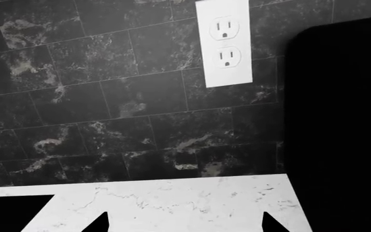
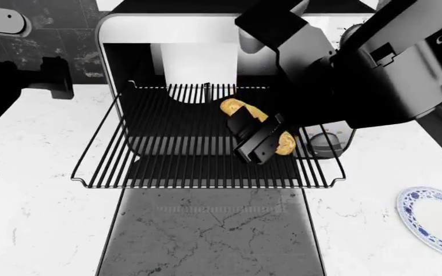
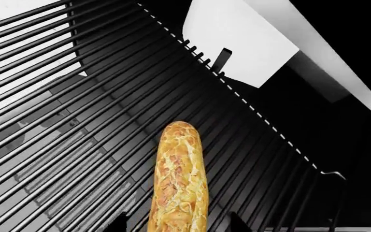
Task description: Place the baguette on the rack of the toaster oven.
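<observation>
White marble tabletop (image 2: 37, 195) fills my left side, where my left arm sits well apart from the work; its wrist camera faces black tile and a wall outlet (image 1: 225, 42), and I cannot tell how its jaws stand. Moving right, the rack (image 2: 167, 155) is pulled out over the open door (image 2: 209, 236) of the oven (image 2: 129, 34). On the rack's right half my right gripper (image 2: 259, 141) has its jaws clamped across the baguette (image 2: 236, 107), which lies at a slant across the bars, its free end pointing into the dark cavity. From the wrist view I judge the loaf (image 3: 178, 179) is at or just above the wires; I cannot tell if it touches. So I am at the pick-up step: next I would keep the jaws closed and lift the loaf off the rack. A blue-patterned plate (image 2: 436, 221) sits far right.
</observation>
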Motion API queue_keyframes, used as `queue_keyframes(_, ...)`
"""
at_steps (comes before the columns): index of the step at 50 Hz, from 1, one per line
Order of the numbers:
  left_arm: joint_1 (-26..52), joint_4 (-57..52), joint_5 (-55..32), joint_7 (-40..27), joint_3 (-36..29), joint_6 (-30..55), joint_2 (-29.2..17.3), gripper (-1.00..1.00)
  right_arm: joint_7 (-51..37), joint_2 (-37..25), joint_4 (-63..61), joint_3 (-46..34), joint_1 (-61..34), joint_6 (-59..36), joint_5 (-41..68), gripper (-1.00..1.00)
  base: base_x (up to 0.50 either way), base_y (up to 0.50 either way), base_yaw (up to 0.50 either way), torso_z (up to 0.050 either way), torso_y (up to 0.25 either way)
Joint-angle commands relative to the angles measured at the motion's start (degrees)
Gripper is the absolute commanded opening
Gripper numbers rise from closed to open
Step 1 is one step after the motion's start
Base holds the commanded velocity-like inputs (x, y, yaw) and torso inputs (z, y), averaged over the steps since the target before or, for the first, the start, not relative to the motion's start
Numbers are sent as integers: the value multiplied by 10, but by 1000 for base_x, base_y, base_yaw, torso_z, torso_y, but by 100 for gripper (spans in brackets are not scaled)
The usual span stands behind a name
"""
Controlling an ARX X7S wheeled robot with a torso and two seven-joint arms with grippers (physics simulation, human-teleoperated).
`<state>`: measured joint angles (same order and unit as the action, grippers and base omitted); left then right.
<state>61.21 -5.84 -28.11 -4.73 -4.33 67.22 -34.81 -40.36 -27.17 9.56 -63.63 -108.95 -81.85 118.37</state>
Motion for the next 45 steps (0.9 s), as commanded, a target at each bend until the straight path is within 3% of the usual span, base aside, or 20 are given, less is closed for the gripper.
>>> queue_keyframes(1,1,4,-5,9,5,-9,7,100,15,4,2,3,-2,8,-10,100,0,0,0,0,0)
queue_keyframes(19,-4,8,-4,10,1,-15,8,100,10,-7,0,16,-29,30,-33,100,0,0,0,0,0)
queue_keyframes(29,5,10,-5,8,0,-12,8,100,-105,-81,-94,13,-19,91,88,100,0,0,0,0,0)
queue_keyframes(40,10,5,-8,6,0,-4,7,100,-164,-122,-151,8,-30,125,146,100,0,0,0,0,0)
queue_keyframes(45,10,3,-10,5,1,-3,6,100,-197,-168,-208,19,-39,156,193,100,0,0,0,0,0)
